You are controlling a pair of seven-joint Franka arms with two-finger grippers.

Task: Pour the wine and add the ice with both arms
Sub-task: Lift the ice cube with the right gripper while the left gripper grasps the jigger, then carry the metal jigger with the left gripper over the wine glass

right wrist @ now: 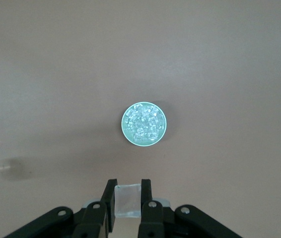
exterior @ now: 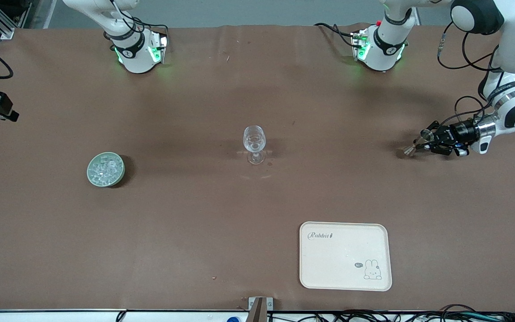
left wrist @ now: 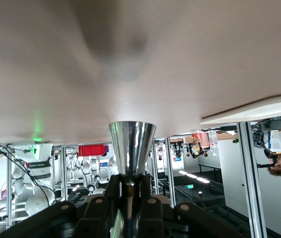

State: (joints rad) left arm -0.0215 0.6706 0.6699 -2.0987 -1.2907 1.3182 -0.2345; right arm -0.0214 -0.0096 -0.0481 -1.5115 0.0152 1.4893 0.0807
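Nearest lies a cream rectangular tray [exterior: 345, 256]. Left gripper [exterior: 424, 144] pinches a silver metal jigger [left wrist: 132, 148] (level it); right gripper [right wrist: 128, 198] fingers clamp a clear cube above the green ice bowl [exterior: 105, 169].

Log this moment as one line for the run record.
left gripper: shut on metal jigger, low at left arm's end | right gripper: shut on ice cube, above ice bowl | wine glass: upright, mid-table

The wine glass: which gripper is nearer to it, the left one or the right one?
Cannot tell. The left gripper, shut on a metal jigger, is toward its own end of the table from the wine glass. The right gripper, holding an ice cube, hangs high above the ice bowl.
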